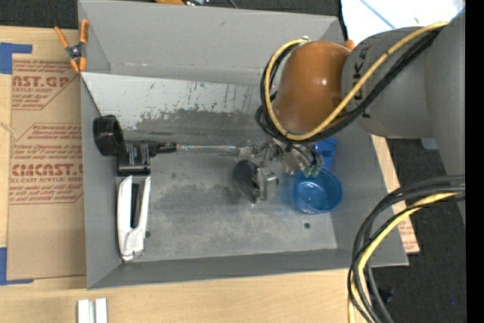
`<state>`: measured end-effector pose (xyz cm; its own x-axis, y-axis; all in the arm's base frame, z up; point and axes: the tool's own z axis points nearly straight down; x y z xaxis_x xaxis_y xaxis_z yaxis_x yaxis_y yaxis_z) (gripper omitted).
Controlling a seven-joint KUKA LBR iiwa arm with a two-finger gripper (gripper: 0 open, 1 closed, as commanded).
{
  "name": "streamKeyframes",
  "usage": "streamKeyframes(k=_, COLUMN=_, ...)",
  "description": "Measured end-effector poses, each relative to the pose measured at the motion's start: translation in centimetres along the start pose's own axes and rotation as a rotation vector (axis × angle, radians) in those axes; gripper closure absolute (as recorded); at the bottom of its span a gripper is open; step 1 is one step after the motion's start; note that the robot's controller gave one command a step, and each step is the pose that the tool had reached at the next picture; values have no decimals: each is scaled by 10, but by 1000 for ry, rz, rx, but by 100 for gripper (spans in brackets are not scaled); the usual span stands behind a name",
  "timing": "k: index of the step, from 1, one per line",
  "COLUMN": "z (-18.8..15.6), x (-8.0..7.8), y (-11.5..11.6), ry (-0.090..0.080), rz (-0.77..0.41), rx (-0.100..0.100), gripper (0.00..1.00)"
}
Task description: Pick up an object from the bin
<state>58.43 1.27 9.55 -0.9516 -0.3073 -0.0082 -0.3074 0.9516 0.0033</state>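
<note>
The bin (pixel 204 232) is plain grey, its back wall streaked with dark scuffs. The cup (pixel 318 194) is translucent blue, the tool (pixel 132 217) white with a black stripe, the knob (pixel 108 134) black, the wrist cover (pixel 314 87) orange-brown.

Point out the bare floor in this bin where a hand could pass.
Bare: the middle floor between the white tool and the gripper, and the strip along the lower wall. Crowded: the right, where gripper, small dark thing and blue cup bunch.

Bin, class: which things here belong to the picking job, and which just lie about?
Job: gripper; small dark thing right beside it, mid-floor.
Lying about: blue cup, to the right; white tool, at the left; black knob with its rod, at the left.
</note>
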Motion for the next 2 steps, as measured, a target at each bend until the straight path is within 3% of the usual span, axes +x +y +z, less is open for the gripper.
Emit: streamKeyframes(k=2, z=-56, x=-1, y=1, ry=-2, rz=0, rx=1, gripper=100)
